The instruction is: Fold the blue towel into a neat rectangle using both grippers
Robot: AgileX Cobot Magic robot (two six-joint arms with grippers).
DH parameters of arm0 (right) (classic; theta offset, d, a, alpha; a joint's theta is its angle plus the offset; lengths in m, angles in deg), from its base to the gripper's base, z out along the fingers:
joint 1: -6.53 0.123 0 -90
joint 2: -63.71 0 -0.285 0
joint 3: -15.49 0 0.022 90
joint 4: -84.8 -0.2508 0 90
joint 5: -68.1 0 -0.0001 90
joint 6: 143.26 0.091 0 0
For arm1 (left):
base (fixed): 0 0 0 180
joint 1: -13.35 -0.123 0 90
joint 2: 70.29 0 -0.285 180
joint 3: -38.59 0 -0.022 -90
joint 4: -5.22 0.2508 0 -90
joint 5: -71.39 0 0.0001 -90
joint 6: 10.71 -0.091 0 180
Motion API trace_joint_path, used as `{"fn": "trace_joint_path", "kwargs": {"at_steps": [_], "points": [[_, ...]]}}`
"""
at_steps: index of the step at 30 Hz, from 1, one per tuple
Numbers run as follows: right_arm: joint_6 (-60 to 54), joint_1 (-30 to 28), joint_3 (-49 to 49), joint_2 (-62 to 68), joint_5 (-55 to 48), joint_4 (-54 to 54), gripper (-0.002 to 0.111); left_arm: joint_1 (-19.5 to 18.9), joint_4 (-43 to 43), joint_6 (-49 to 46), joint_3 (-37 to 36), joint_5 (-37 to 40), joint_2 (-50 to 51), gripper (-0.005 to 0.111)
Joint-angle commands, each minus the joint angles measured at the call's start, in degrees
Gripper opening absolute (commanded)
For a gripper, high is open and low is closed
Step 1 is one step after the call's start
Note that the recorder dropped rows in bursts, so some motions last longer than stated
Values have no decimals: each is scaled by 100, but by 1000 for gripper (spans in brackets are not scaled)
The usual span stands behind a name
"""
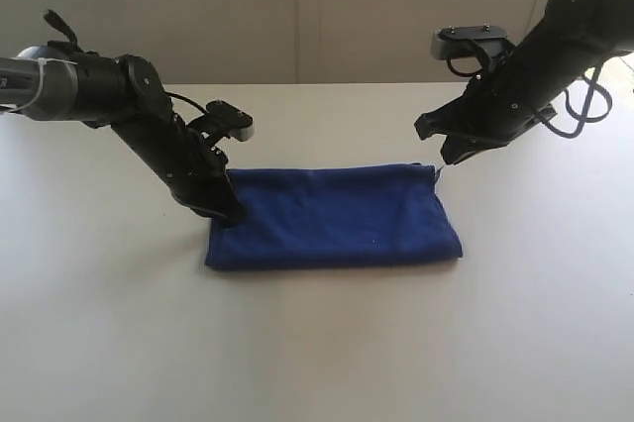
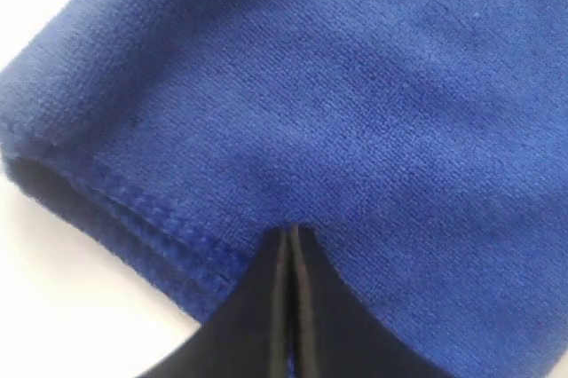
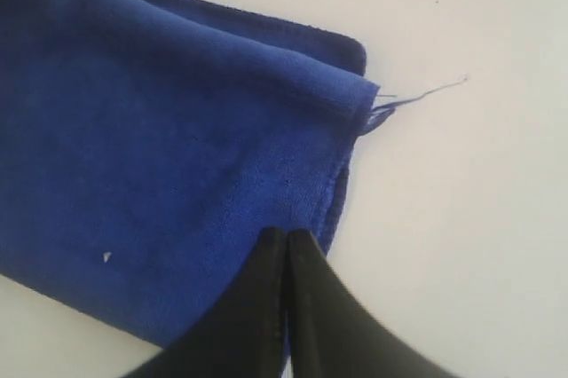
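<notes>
The blue towel [image 1: 337, 216] lies on the white table, folded into a long flat rectangle. My left gripper [image 1: 230, 212] is shut, and its tips pinch the cloth at the towel's left end, close to the stitched hem [image 2: 151, 209]. In the left wrist view the two black fingers [image 2: 293, 234] have a bit of cloth pinched between them. My right gripper [image 1: 446, 157] is also shut and hangs high above the towel's right end. Its tips [image 3: 286, 236] stand above the right edge of the towel [image 3: 160, 147]. A loose thread [image 3: 426, 92] trails from the towel's back right corner.
The white table [image 1: 317, 343] spreads out on every side of the towel. A pale wall [image 1: 297, 6] runs behind it. Black cables [image 1: 584, 105] loop beside the right arm.
</notes>
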State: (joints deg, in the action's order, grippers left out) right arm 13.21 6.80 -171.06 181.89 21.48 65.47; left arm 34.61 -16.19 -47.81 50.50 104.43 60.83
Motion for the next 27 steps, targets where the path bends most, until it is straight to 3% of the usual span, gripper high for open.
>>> {"fn": "trace_joint_path", "kwargs": {"at_steps": [1, 5, 10, 14, 20, 27], "points": [[-69, -45, -30, -6, -14, -33, 0, -97, 569, 128, -103, 344, 126, 0], [-69, -45, -30, 1, 82, -33, 0, -114, 472, 116, -103, 124, 55, 0], [-990, -27, -116, 312, 462, -906, 0, -114, -683, -411, -93, -652, -534, 0], [-915, -27, -661, 895, 437, -994, 0, -114, -1205, -814, -93, -968, -493, 0], [-904, -27, -1430, 1607, 280, -1041, 0, -114, -1424, -814, -58, -1784, -203, 0], [-929, -31, -1700, 1955, 99, -1041, 0, -114, -1441, -814, 150, -1711, 167, 0]]}}
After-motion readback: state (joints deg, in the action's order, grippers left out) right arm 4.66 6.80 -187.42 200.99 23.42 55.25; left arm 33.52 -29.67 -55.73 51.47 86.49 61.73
